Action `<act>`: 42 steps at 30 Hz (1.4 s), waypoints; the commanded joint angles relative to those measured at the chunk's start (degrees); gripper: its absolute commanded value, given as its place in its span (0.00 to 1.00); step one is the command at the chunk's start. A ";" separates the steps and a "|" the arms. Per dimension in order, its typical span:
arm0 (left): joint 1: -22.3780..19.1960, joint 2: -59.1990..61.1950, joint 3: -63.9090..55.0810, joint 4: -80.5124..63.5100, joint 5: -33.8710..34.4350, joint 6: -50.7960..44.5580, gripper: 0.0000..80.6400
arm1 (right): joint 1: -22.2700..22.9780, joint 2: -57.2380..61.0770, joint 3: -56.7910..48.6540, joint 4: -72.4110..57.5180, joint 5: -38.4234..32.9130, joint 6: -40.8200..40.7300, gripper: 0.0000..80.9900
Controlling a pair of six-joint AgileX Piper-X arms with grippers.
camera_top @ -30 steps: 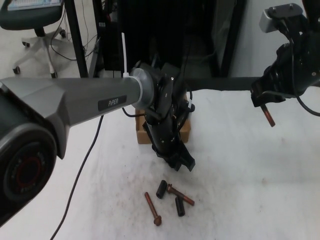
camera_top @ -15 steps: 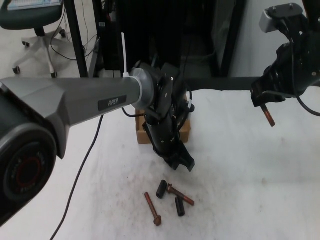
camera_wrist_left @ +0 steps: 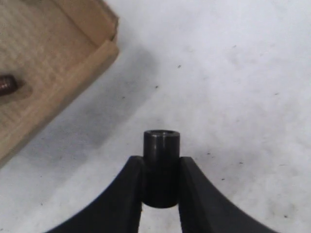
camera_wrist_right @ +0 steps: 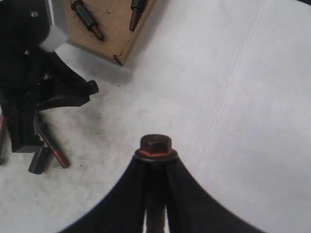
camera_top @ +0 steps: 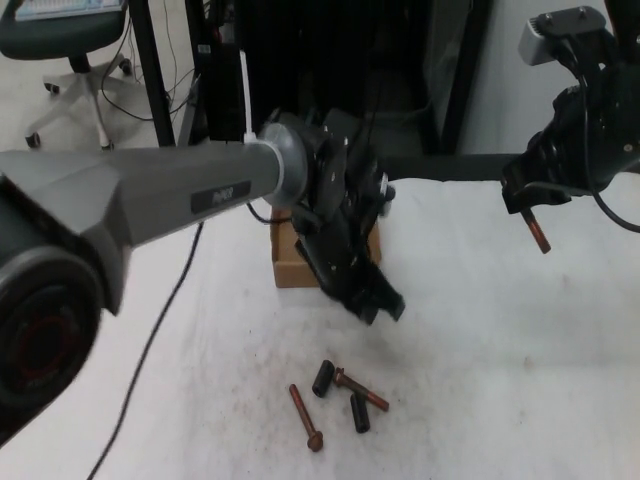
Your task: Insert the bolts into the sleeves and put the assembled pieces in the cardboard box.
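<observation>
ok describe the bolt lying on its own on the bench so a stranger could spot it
Start at the cardboard box on the white bench; nearer the camera lies a small cluster of parts. The bolt is the rusty one at the cluster's left edge, touching nothing, while the other bolt lies between two black sleeves.

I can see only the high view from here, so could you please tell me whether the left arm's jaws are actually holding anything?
Observer: Yes. In the left wrist view the left jaws are shut on a black sleeve, its open bore facing the camera.
Operator: Thank you. Where do the right jaws grip the bolt?
Observer: Just under its hex head, with the shank running down between them.
Operator: Is anything in the cardboard box yet?
Observer: The right wrist view shows two assembled pieces lying inside it.
</observation>
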 commanded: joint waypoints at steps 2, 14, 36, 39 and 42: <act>-0.13 -9.18 -0.54 0.28 0.02 2.79 0.00 | -0.25 -1.37 -0.10 0.16 -0.82 -0.26 0.01; 1.01 -42.57 21.39 -2.27 -7.57 4.97 0.00 | 0.15 -8.40 -0.20 -21.60 -37.87 14.22 0.01; 2.00 -60.75 76.62 -92.45 7.44 -28.22 0.00 | 22.07 -9.88 23.70 -103.45 -27.46 41.70 0.01; 3.93 -59.91 76.62 -93.79 11.63 -26.48 0.00 | 23.36 -9.88 25.56 -105.89 -29.40 41.99 0.01; 6.34 -59.93 76.62 -93.81 17.30 -24.45 0.00 | 23.51 -9.88 25.76 -103.37 -34.20 41.99 0.01</act>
